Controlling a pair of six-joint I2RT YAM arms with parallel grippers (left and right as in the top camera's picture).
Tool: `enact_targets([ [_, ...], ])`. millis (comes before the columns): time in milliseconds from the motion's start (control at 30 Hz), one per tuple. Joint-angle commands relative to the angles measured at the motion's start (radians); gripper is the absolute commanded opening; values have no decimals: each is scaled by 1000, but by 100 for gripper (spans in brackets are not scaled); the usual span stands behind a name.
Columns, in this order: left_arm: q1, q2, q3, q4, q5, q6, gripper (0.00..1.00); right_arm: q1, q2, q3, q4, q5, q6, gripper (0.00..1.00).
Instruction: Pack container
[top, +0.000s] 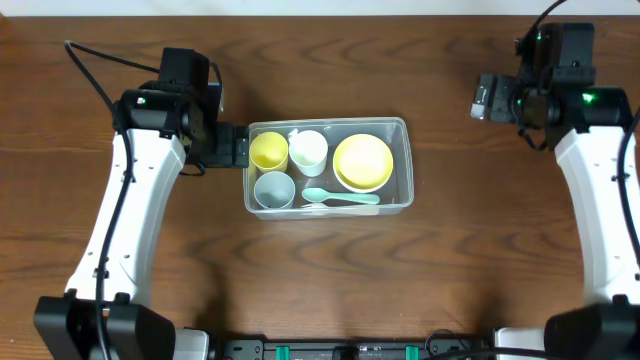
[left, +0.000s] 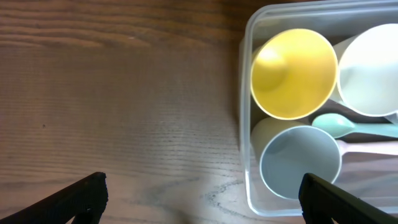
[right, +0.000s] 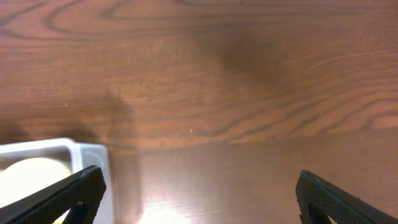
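Left gripper (top: 228, 146): black fingers spread wide, holding nothing, well above the brown wooden table (top: 450, 260).
Clear rectangular plastic container (top: 327, 121): below the left gripper's tips and off to their right; they do not touch. Well apart from the right gripper.
Round yellow plastic cup (top: 268, 150): inside the container, in the corner next to the left gripper.
Round pale blue plastic cup (top: 273, 189): inside, beside the yellow cup, also at the left gripper's end.
Round white plastic cup (top: 308, 150): inside, just past the yellow cup.
Mint green plastic spoon (top: 340, 197): lying flat inside, past the blue cup.
Round yellow plastic bowl (top: 362, 162): inside, at the end facing the right gripper.
Right gripper (top: 488, 97): fingers spread wide, holding nothing, over bare table.
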Motion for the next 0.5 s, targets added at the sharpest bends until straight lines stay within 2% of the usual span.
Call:
enact_targets([
  [0, 2, -67, -2, 4, 55, 16, 98, 2, -109, -6, -26, 4, 2, 99],
  [233, -2, -312, -58, 32, 62, 35, 98, 27, -361, -153, -49, 52, 53, 99],
  [467, -2, -761, -337, 108, 62, 34, 98, 93, -723, -496, -24, 79, 78, 99],
])
